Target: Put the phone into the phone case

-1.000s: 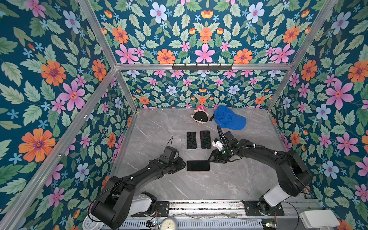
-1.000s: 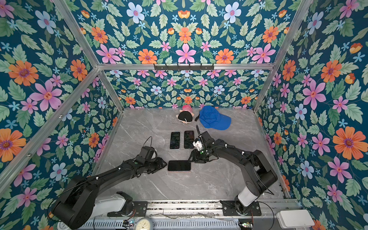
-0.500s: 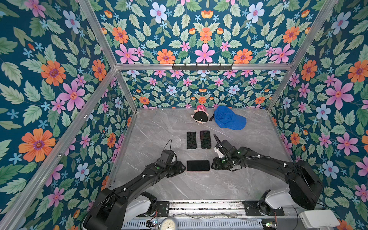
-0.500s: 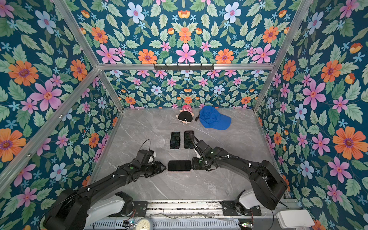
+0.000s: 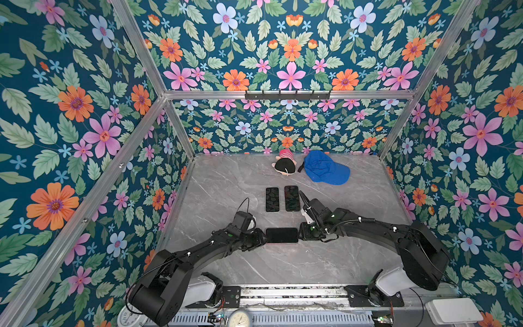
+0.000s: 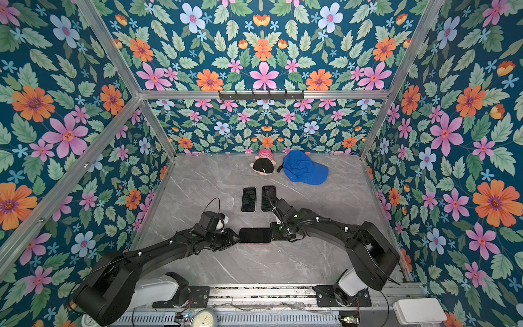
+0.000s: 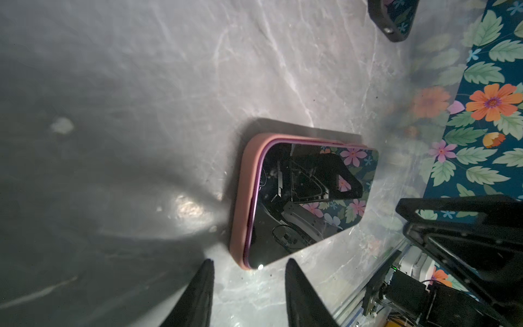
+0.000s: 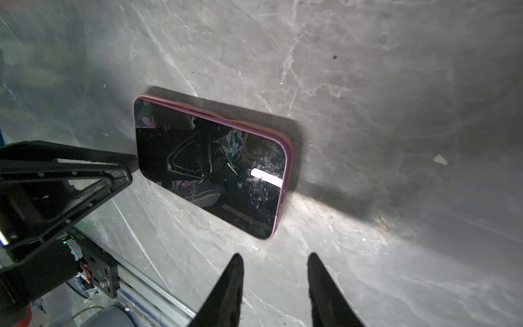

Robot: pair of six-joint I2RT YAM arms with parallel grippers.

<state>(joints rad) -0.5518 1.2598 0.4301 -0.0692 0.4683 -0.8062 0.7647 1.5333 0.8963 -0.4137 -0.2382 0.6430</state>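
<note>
Both arms are now down at the phone [image 5: 281, 235] ends. Left gripper [image 7: 249, 262], right gripper [image 8: 273, 256]: part-open, empty. Phone sits in case [image 7: 239, 203] between them; rim looks unseated, press-in probably left.

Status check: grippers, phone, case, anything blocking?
Left gripper and right gripper open, empty. Phone resting in pink case, flat on table. Nothing blocking.

Both top views are brightly and evenly lit and kept sharp, while the wrist views are dimmer, with long soft shadows cast across the worktop [image 7: 141, 85] and white glare reflected off the phone [image 8: 210, 167] screen
</note>
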